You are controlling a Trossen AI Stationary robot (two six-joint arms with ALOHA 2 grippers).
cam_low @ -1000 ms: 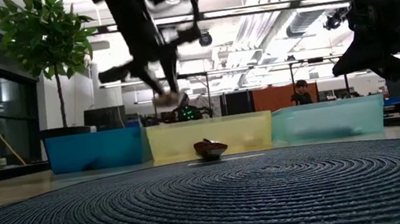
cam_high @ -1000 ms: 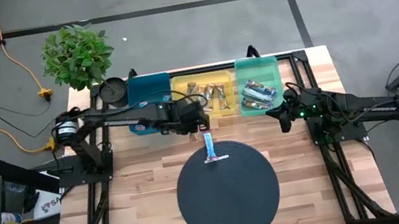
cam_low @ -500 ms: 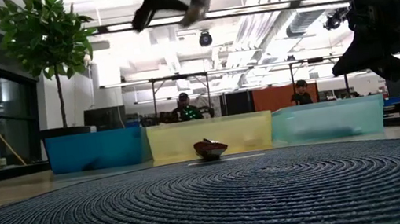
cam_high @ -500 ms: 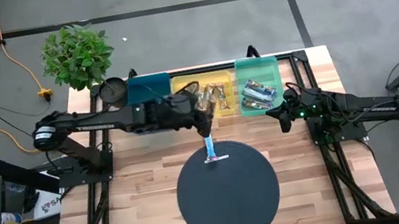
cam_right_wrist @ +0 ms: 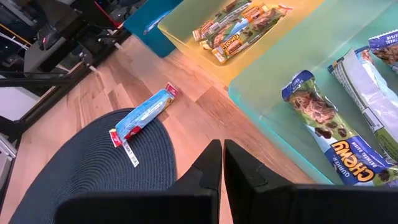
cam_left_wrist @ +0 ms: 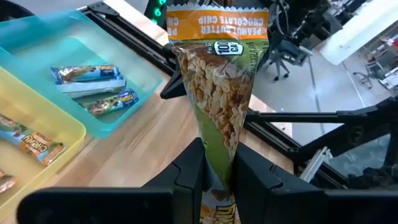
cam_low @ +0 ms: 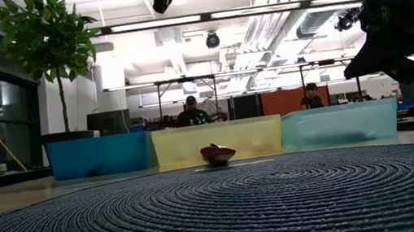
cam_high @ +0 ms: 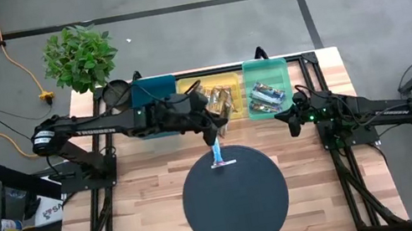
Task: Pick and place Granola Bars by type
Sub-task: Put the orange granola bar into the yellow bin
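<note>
Held granola bar (cam_left_wrist: 219, 93): a green and orange wrapped bar, clamped near 1 end between the left gripper's (cam_left_wrist: 217, 171) jaws, which are nearly closed on the wrapper. It hangs in the air above the trays' front edge, near the yellow tray (cam_high: 188, 85).

Handling, as a judgement: the bar looks light and slim, with a glossy, crinkly wrapper that is likely slippery; the contents seem fairly stiff but could crumble under a hard squeeze. A hold across the narrow width near an end, as here, appears adequate; a hold nearer the middle would swing less.

Blue bar (cam_high: 217, 152): lies flat, partly on the rear edge of the round dark mat (cam_high: 237, 203) and partly on the wood.

Sorted bars: tan-brown wrappers lie in the yellow tray; several bars (cam_right_wrist: 323, 134) lie in the green tray (cam_high: 284, 63). The teal tray (cam_high: 142, 88) sits beside these 2.

Right gripper (cam_right_wrist: 222, 165): jaws fully closed, holding nothing, waiting above the surface just off the green tray's front corner.

Surface (cam_high: 148, 219): pale wood planks on a dark frame. A potted plant (cam_high: 78, 57) stands at 1 corner.

Room: grey floor, a yellow cable (cam_high: 20, 63), and 2 people (cam_low: 191, 112) far behind.
</note>
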